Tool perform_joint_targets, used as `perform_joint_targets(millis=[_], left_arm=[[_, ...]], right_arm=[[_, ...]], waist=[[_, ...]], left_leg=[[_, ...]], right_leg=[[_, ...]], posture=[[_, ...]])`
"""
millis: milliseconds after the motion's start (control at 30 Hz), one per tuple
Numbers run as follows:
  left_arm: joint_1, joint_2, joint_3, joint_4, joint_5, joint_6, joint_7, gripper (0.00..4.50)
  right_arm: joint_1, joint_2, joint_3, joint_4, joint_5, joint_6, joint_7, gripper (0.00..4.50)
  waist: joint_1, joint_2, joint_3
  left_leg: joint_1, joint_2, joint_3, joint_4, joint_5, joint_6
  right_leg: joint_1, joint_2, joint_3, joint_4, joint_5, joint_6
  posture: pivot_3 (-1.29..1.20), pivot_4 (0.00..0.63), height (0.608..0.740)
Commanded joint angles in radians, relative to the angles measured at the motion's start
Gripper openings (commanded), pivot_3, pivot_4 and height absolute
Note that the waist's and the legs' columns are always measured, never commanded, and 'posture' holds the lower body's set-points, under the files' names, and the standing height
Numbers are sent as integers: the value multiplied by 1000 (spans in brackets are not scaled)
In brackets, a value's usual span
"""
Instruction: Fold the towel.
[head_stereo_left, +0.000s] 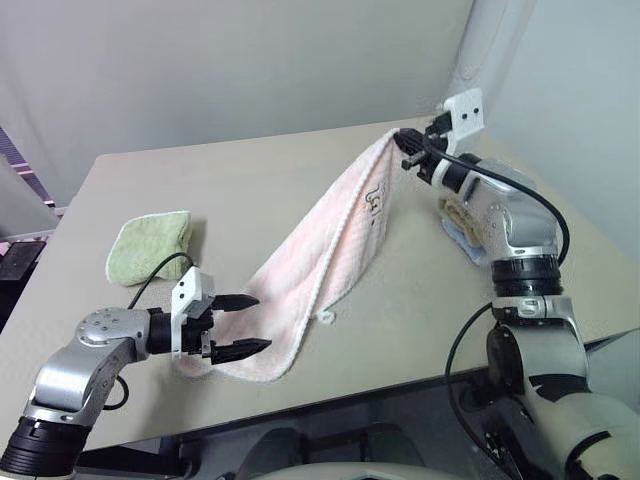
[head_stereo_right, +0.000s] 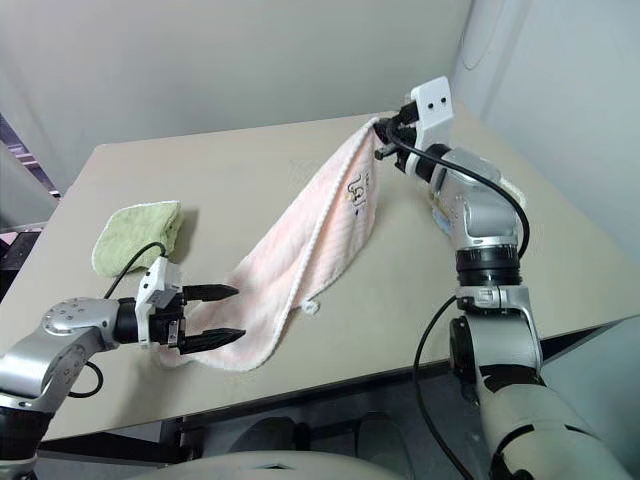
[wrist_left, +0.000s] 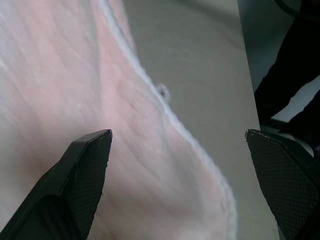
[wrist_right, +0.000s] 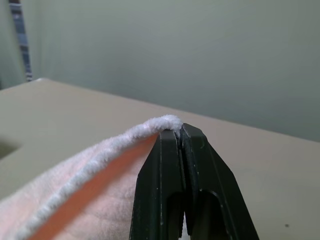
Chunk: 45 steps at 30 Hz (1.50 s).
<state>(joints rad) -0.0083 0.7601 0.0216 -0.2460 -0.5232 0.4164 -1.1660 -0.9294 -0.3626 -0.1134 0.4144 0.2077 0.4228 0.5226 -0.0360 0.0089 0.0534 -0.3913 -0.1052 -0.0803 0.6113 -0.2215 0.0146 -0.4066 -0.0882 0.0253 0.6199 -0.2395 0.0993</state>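
The beige table (head_stereo_left: 300, 190) carries everything, its near edge running across in front of the robot; the towel (head_stereo_left: 320, 250), pale pink with white edging, stretches as a slack band from a raised corner at the far right down to a bunched end resting on the table near the front left; a small dark embroidered mark (head_stereo_left: 374, 203) shows near its upper end and a little loop (head_stereo_left: 326, 317) hangs off its lower edge; the right gripper (head_stereo_left: 408, 150) is held high above the table, its jaws closed tight on the towel's top corner; the left gripper (head_stereo_left: 246, 324) sits low at the towel's bunched end, its two black fingers spread wide with the cloth just beyond them; a small light-green folded cloth (head_stereo_left: 150, 245) lies on the table to the left, apart from the towel; a beige cloth (head_stereo_left: 462, 222) lies on the table partly hidden behind the right arm.
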Motion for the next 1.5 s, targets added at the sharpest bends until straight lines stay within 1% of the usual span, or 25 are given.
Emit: perform_joint_targets(millis=[33,133,200,300,433,533,600,667,800,900,1067,1233,1400,1467,1500], left_arm=[[1,-1,-26,-14,38,-51,-10,4500],[-6,-19,-37,-22,47,-55,12,4500],[-12,-26,-42,-55,30,-29,24,4500],[-19,-15,-91,-115,27,37,28,4500],[-46,-1,-138,-133,49,95,43,4500],[-88,2,-186,-128,79,140,66,4500],[-108,-6,-198,-105,90,149,79,4500],[-112,8,-214,-87,101,159,71,4500],[-104,28,-251,-56,134,148,49,4500],[-111,26,-275,-18,167,124,45,4500],[-144,-9,-320,89,241,68,64,4500],[-169,-69,-343,182,282,19,79,4500],[-167,-93,-370,256,338,-34,82,4500],[-170,-100,-376,276,350,-43,79,4110],[-171,-102,-377,282,353,-47,76,3864]], right_arm=[[-98,23,-7,113,-29,-77,-69,46],[-146,41,4,228,-64,-147,-113,46],[-169,49,5,292,-75,-170,-137,46],[-206,59,7,401,-100,-212,-180,46],[-232,67,0,459,-100,-235,-192,46],[-233,70,-6,467,-97,-242,-194,46],[-228,68,-6,465,-99,-245,-197,46],[-222,65,-7,463,-100,-244,-200,46],[-209,60,-3,455,-105,-244,-202,46],[-201,58,6,444,-115,-250,-204,46],[-196,59,4,436,-114,-247,-208,46],[-188,61,5,424,-115,-244,-206,46],[-180,60,6,415,-116,-240,-204,46],[-179,59,7,412,-116,-238,-204,0],[-178,58,8,410,-117,-237,-203,0]], waist=[[-2,0,0],[-5,0,0],[-6,0,0],[-6,0,0],[-7,0,0],[-7,0,0],[-7,0,0],[-8,0,0],[-10,1,0],[-9,1,0],[-6,1,0],[-4,1,0],[-1,2,-1],[-1,2,0],[-2,2,0]], left_leg=[[0,0,0,0,0,0],[0,0,0,0,0,0],[0,0,0,0,0,0],[0,0,0,0,0,0],[0,-1,0,0,0,0],[0,-1,0,0,1,0],[0,-1,0,1,2,-1],[1,-1,-1,1,3,0],[1,0,-1,1,4,-1],[1,0,-1,1,4,-1],[1,-1,-2,1,4,-2],[2,-1,-2,1,4,-3],[7,-2,-2,2,3,-5],[11,-2,-2,2,3,-5],[14,-2,-3,2,3,-5]], right_leg=[[0,0,0,0,0,0],[0,0,0,0,0,0],[0,0,0,0,0,0],[0,1,0,1,0,0],[1,1,0,1,0,0],[1,1,0,5,0,0],[1,1,0,8,0,0],[1,1,0,10,0,0],[0,2,0,11,0,0],[0,2,0,11,0,-1],[1,2,0,11,0,0],[2,1,0,10,0,-1],[5,0,0,10,0,-2],[9,0,0,10,-1,-1],[13,0,0,10,-2,1]], posture=[[0,0,740],[0,0,740],[0,0,740],[0,0,740],[0,0,740],[0,0,740],[0,0,740],[0,0,740],[0,0,740],[0,0,740],[0,0,740],[0,0,740],[0,0,740],[0,0,740],[0,0,740]])
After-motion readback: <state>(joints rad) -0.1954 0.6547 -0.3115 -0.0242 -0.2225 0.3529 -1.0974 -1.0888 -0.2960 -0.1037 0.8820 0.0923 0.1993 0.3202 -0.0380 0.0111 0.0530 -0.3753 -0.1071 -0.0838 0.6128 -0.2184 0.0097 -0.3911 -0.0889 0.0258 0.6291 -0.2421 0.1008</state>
